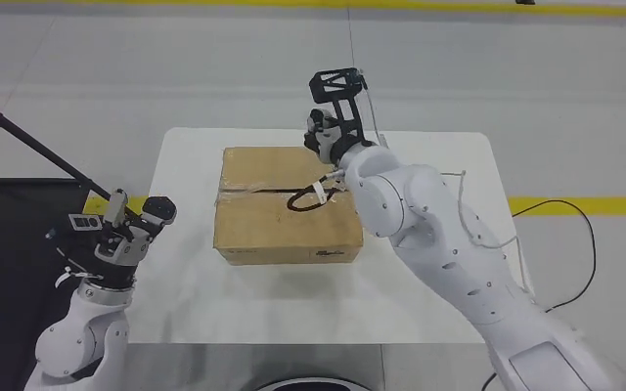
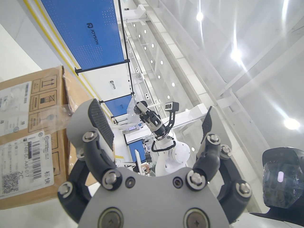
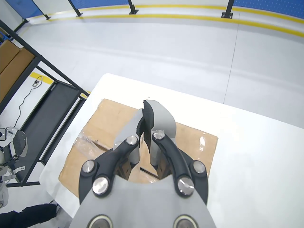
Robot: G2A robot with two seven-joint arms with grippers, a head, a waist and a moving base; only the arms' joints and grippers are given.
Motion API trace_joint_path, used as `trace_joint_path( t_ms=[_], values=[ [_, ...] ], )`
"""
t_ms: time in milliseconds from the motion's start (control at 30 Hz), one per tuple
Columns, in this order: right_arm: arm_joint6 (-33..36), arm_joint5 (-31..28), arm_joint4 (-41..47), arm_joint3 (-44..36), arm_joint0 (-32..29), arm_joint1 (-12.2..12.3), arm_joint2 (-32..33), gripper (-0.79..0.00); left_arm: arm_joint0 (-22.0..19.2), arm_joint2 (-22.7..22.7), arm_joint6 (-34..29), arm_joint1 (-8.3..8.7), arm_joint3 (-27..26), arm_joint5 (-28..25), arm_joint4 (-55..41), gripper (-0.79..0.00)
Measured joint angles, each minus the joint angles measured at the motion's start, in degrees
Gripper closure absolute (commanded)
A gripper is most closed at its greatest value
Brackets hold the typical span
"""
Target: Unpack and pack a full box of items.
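A brown cardboard box (image 1: pixel 284 220) sits in the middle of the white table (image 1: pixel 430 156). Its top flaps are down and meet along a seam with torn clear tape. My right gripper (image 1: pixel 320 142) hangs above the far right part of the box top (image 3: pixel 104 119). In the right wrist view its fingertips (image 3: pixel 145 106) are shut together with nothing between them. My left gripper (image 1: pixel 139 207) is at the table's left edge, apart from the box, pointing upward. Its fingers (image 2: pixel 101 119) stand open and empty, with the box's labelled side (image 2: pixel 30 119) beside them.
A black metal rack (image 1: pixel 39 195) stands left of the table, close to my left arm; it is also in the right wrist view (image 3: pixel 47 110). More cardboard boxes (image 3: pixel 9 55) lie beyond it. Bare tabletop (image 3: pixel 249 143) stretches to the right of the box.
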Motion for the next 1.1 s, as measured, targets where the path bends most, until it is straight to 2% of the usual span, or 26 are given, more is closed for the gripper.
trace_joint_path(
  t_ms=[233, 467, 567, 800, 1100],
  values=[
    [-9.0, -5.7, -2.2, -3.0, -9.0, 1.2, 4.6, 0.000, -5.6, 3.9, -3.2, 0.42, 0.1, 5.7, 3.2, -0.785],
    [-17.2, -10.2, -3.8, -4.3, -16.2, 1.8, 8.0, 0.000, -15.5, 9.6, -6.8, 0.79, 6.1, 13.3, 4.0, -0.785],
    [-19.1, -11.9, -4.5, -4.9, -18.0, 1.9, 8.9, 0.000, -18.1, 11.1, -6.5, 0.89, 8.0, 15.8, 5.4, -0.785],
    [-24.8, -17.4, -5.5, -5.2, -21.6, 2.1, 10.7, 0.000, -20.4, 13.2, -3.7, 1.02, 8.9, 19.2, 8.9, -0.785],
    [-29.4, -21.9, -5.2, -2.8, -22.9, 1.6, 11.4, 0.000, -21.9, 15.3, -3.0, 1.23, 9.6, 21.9, 11.5, -0.785]
  ],
)
